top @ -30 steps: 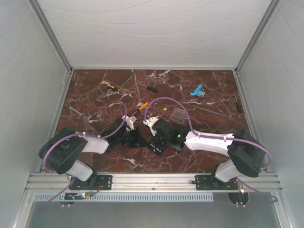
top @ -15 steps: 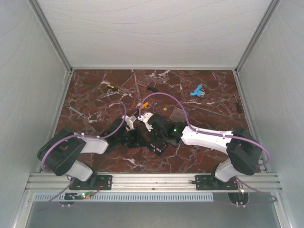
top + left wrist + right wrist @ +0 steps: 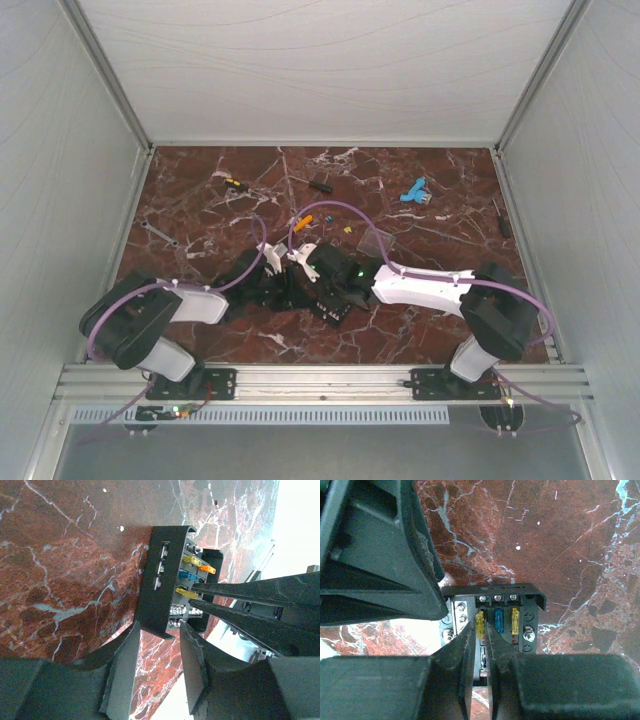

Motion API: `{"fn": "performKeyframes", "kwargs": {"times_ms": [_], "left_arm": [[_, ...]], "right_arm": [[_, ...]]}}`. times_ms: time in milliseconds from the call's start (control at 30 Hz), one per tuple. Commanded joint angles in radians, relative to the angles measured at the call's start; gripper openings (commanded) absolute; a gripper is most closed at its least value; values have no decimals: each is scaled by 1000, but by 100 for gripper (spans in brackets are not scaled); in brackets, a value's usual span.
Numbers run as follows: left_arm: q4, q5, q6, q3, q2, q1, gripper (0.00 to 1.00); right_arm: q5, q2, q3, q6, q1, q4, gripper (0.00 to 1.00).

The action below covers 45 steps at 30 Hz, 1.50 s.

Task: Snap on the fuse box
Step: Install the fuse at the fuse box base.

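The black fuse box [image 3: 154,575] lies on the marble table with yellow, blue and orange fuses in it. It also shows in the right wrist view [image 3: 540,601] and, mostly covered by the arms, in the top view [image 3: 335,308]. My left gripper [image 3: 159,627] grips the box's near edge between its fingertips [image 3: 298,292]. My right gripper [image 3: 481,630] is nearly closed, its tips pinching a yellow fuse [image 3: 480,622] in the box; its fingers reach in from the right in the left wrist view [image 3: 192,594]. The clear lid [image 3: 377,240] lies behind the right arm.
Small loose parts lie at the back: a blue piece [image 3: 413,190], a black screwdriver [image 3: 320,184], a yellow-black piece [image 3: 235,184], an orange piece [image 3: 305,222], a wrench [image 3: 160,235] at the left and a dark tool [image 3: 501,218] at the right. White walls enclose the table.
My right arm has swung left, bringing its gripper over the fuse box and close to my left gripper. The left arm has stayed put.
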<state>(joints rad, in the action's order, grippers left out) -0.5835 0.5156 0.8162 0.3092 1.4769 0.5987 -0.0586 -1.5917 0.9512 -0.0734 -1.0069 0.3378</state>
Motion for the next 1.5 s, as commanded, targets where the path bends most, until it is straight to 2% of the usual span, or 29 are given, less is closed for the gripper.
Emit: {"fn": "performKeyframes", "kwargs": {"times_ms": [0,233,433,833,1467], "left_arm": [[-47,21,5,22,20,7,38],[-38,15,-1,24,29,8,35],[-22,6,-12,25,32,8,31],[6,-11,-26,30,24,7,29],[5,-3,-32,39,36,3,28]], "right_arm": [[6,-12,30,10,5,1,9],[13,-11,30,17,10,19,0],[26,-11,27,29,24,45,0],[56,-23,27,49,56,75,0],[-25,-138,23,87,55,87,0]]}}
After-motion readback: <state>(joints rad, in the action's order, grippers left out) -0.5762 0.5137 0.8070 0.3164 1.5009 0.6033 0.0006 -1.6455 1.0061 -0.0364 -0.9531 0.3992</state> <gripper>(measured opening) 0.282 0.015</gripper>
